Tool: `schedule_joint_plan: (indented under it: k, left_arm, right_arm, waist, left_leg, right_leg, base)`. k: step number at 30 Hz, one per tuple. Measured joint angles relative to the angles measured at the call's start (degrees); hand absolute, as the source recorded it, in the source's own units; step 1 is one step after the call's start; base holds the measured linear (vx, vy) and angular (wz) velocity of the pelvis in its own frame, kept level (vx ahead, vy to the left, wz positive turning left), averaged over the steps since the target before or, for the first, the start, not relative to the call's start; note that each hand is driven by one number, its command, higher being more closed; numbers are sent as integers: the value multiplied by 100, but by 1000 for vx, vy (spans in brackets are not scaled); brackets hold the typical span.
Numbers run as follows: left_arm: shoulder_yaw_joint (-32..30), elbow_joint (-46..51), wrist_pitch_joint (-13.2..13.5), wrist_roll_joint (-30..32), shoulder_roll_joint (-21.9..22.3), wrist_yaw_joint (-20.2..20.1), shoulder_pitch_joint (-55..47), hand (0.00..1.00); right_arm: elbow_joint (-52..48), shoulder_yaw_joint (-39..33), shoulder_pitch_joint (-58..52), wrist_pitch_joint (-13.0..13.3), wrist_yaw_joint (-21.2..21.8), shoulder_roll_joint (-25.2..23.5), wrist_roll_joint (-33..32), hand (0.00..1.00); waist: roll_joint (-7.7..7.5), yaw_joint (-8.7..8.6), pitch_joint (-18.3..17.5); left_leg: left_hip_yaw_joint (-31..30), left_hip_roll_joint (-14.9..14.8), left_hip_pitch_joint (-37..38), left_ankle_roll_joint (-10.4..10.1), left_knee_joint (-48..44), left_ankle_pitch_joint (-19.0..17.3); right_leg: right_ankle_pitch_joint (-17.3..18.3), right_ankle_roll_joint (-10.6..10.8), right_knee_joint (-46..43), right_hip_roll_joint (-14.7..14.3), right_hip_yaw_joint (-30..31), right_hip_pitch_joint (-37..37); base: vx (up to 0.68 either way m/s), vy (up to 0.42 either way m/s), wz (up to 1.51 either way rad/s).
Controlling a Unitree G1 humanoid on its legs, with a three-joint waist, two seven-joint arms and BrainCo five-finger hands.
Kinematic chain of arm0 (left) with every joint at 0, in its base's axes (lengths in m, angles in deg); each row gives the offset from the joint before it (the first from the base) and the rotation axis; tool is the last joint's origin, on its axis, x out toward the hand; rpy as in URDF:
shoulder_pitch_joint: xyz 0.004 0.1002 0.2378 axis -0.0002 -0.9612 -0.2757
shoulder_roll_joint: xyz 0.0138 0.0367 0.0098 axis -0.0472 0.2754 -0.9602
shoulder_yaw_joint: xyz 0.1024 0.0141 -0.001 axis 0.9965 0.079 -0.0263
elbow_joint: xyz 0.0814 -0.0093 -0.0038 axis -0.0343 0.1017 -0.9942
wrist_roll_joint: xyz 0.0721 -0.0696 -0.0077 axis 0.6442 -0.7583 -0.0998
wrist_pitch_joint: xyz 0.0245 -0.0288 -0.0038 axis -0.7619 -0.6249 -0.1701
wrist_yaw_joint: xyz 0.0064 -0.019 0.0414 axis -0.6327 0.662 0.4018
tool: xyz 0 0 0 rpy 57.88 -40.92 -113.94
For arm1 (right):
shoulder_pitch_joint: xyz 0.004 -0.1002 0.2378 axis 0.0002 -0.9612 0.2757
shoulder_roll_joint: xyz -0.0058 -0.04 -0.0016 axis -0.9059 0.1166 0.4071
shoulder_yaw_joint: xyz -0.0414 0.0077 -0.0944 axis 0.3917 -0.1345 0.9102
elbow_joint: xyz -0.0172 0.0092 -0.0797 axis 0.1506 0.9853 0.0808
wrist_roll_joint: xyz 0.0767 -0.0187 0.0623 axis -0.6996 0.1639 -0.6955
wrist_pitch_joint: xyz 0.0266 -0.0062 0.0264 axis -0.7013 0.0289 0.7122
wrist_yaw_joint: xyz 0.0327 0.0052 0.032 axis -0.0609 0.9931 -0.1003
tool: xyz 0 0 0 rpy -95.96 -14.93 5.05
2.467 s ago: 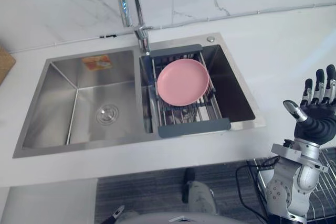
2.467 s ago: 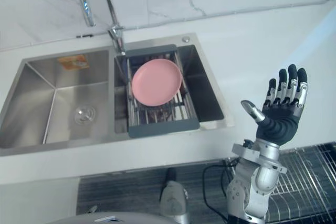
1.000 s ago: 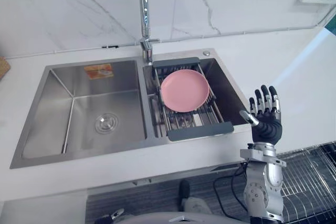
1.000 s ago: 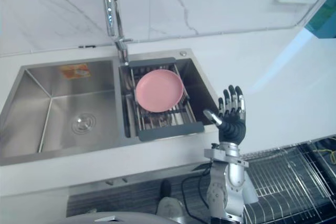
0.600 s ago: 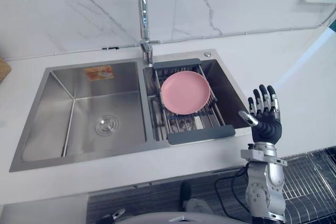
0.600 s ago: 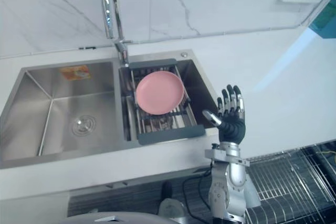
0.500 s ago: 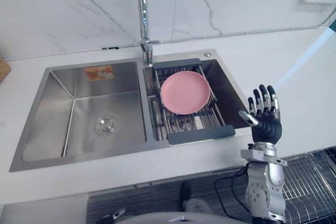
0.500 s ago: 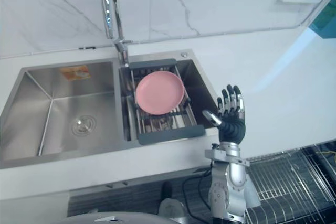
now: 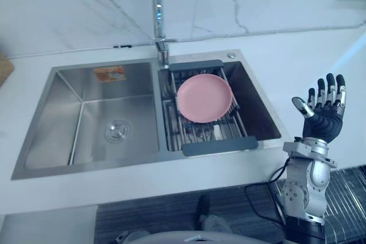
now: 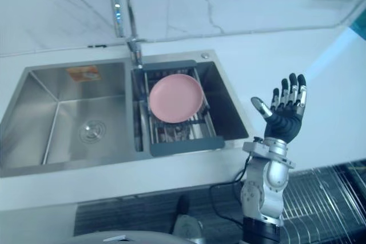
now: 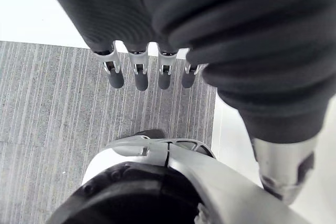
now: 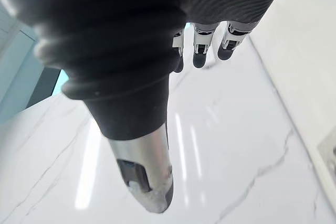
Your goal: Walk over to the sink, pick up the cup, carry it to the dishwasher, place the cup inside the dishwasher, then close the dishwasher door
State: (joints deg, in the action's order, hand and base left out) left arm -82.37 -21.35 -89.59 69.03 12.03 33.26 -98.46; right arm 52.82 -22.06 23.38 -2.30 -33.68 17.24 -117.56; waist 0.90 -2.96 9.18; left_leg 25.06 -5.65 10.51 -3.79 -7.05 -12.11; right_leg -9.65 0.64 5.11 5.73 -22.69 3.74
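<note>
A steel double sink [image 9: 86, 167] is set in a white counter. In its right basin a grey-framed wire rack [image 9: 220, 146] carries a pink plate [image 9: 204, 98] lying tilted on the wires. Something pale lies under the wires below the plate; I cannot tell what it is. My right hand [image 9: 325, 119] is raised open, palm toward the sink, over the counter edge right of the right basin, holding nothing. Its fingers [image 12: 201, 43] are straight. My left hand [image 11: 136, 72] hangs low with straight fingers over grey striped floor, empty.
A tall chrome faucet [image 9: 158, 15] rises behind the divider between the basins. The left basin has a drain [image 9: 116, 131] and an orange sticker. White counter [image 9: 286, 67] stretches right of the sink. A wire rack [image 10: 326, 198] sits low at the right.
My right hand has moved to the right, away from the sink's front right corner. The view has shifted slightly; the plate and rack stay put.
</note>
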Motion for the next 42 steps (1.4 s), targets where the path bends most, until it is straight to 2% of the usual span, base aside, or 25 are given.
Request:
schedule_joint_plan:
  k: [3,6,9,11,17,21,26,31,42]
  left_arm:
    - [-143,-43,-3,1,-2,15,46,0]
    - [-180,-42,2,6,-32,-5,64,0]
    - [-177,-36,24,21,-68,-11,95,0]
    - [-175,-12,49,58,-89,-9,96,0]
    - [-178,30,34,168,-166,-14,101,0]
    - [-179,35,-4,256,-179,-50,122,0]
    - [-166,48,-11,259,-193,-121,139,0]
    - [-113,191,-20,256,-207,-127,132,0]
    - [-65,298,-111,258,-229,-177,117,0]
  right_arm:
    - [-237,-92,-149,-138,-9,43,552,0]
    - [-509,-152,-266,-167,-2,96,1059,0]
    - [-641,-190,-247,-171,11,183,1881,0]
    - [-641,-189,-237,-195,64,478,2615,0]
    - [-630,-176,13,-182,535,1534,3823,0]
    - [-599,43,356,-105,823,2041,4395,0]
    - [-135,604,675,48,1025,2276,5137,0]
    - [444,1025,783,111,1033,2455,5838,0]
    - [1512,1644,924,304,904,2807,6693,0]
  waist:
    - [-66,-34,37]
    - [-138,-45,81]
    - [-206,-32,111]
    - [-259,-2,112]
    - [-422,78,61]
    - [-454,100,44]
    - [-466,168,37]
    - [-473,301,32]
    - [-468,390,22]
  left_leg:
    - [37,1,61,-15,15,-11]
    - [35,-6,88,-46,20,-74]
    - [33,-27,102,-70,24,-169]
    - [20,6,53,-33,18,-228]
    - [19,61,-112,25,-106,-337]
    - [11,65,-178,27,-185,-338]
    - [-70,67,-190,30,-188,-337]
    - [-332,70,-289,45,-241,-343]
    - [-655,100,-433,79,-281,-303]
  right_leg:
    - [-48,-62,-2,-11,10,14]
    - [-154,-45,-3,-29,22,36]
    - [-255,-36,-17,-50,47,38]
    - [-318,32,-16,-9,55,44]
    - [-424,95,-40,48,163,156]
    - [-449,93,-42,63,162,201]
    - [-451,93,-42,91,106,166]
    - [-446,96,-40,142,-85,103]
    - [-419,132,-27,235,-336,35]
  base:
    - [-30,16,-39]
    - [-35,32,-18]
    - [-52,52,-5]
    - [-70,67,1]
    - [-44,46,-1]
    - [-2,6,-1]
    - [-11,13,8]
    - [-32,10,21]
    - [-35,5,15]
